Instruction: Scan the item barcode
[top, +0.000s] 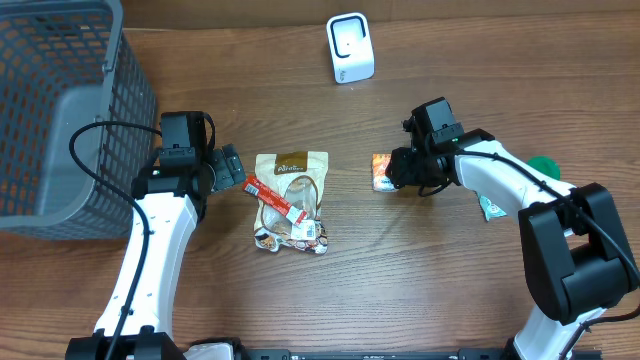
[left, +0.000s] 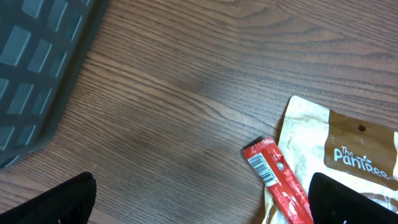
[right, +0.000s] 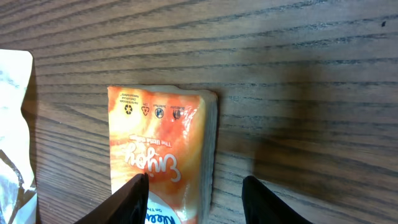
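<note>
Overhead view: grey mesh basket (top: 60, 120) sits at the far left corner of the worktop (top: 420, 280); of its inside, only mesh walls and floor show. White scanner (top: 350, 47) stands upright at the far edge, well apart from both arms. Mid-worktop, a tan pouch (top: 300, 165) lies flat with a red stick packet (top: 273, 197) slanted across it, barcode face up in the left wrist view. Left tool (top: 232, 168) hovers just beside the pouch's left edge, jaws spread wide, holding nothing. Orange packet (top: 381, 171) lies flat to the right of the pouch, print upward. Right tool (top: 398, 174) is right over it, jaws partly apart: one finger (right: 127, 202) overlaps the packet's face, the other stands clear of its right edge. No grip seen.
</note>
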